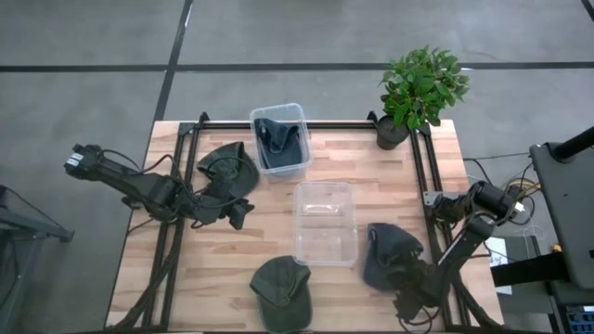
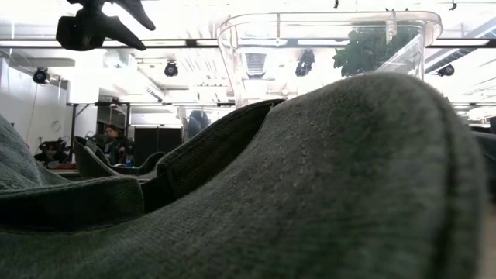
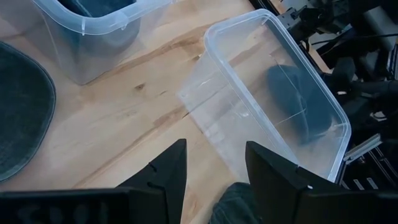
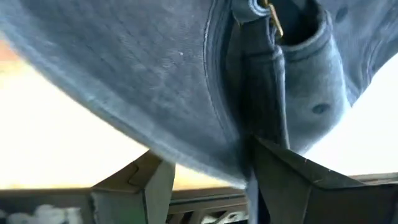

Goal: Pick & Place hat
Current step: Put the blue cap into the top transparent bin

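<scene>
Three dark hats lie on the wooden table: one at the far left, one at the near edge that fills the low view, and one on the right. A fourth hat sits in the far clear bin. An empty clear bin stands mid-table. My right gripper is at the right hat's near edge, part open. My left gripper hovers open, left of the empty bin. My right gripper has its two fingers open at the right hat's edge, close to the strap with the brass buckle. Table and rail show in the gap between the fingers. The hat is not lifted.
A potted plant stands at the table's far right corner. Black rails run along the table's left, right and far sides. Bare wood shows between the two bins and the left hat.
</scene>
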You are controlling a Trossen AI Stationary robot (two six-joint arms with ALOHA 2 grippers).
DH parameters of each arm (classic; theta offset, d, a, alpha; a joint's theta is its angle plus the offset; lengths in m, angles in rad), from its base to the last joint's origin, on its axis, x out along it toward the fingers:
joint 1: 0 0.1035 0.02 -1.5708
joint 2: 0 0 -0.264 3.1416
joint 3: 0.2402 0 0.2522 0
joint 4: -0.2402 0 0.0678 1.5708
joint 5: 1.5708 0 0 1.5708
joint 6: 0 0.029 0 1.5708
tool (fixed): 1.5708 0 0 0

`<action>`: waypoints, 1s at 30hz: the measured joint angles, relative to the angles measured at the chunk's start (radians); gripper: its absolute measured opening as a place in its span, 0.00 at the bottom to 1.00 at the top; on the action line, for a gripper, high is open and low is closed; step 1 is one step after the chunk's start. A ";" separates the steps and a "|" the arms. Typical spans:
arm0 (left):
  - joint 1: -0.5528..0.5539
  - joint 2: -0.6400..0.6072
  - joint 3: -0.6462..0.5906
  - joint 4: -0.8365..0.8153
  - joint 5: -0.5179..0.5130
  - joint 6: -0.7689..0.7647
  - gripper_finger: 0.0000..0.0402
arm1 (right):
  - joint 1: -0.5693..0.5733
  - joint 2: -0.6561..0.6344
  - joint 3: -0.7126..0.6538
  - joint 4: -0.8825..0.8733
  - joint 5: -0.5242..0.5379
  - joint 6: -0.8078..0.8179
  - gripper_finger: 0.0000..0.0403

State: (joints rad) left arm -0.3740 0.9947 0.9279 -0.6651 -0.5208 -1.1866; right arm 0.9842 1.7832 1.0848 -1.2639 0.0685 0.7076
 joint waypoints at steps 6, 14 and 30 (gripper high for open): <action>0.000 0.000 0.000 -0.001 0.004 0.013 0.39 | -0.001 -0.069 0.039 -0.041 -0.065 0.156 0.50; 0.000 0.000 0.000 -0.001 0.004 0.035 0.39 | 0.001 -0.208 0.087 -0.038 -0.209 0.514 0.50; 0.000 0.000 0.000 -0.001 0.004 0.034 0.39 | 0.038 -0.342 0.074 0.072 -0.143 1.604 0.50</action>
State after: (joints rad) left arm -0.3737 0.9947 0.9279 -0.6662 -0.5167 -1.1526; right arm 1.0227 1.4416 1.1586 -1.1914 -0.0746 2.3121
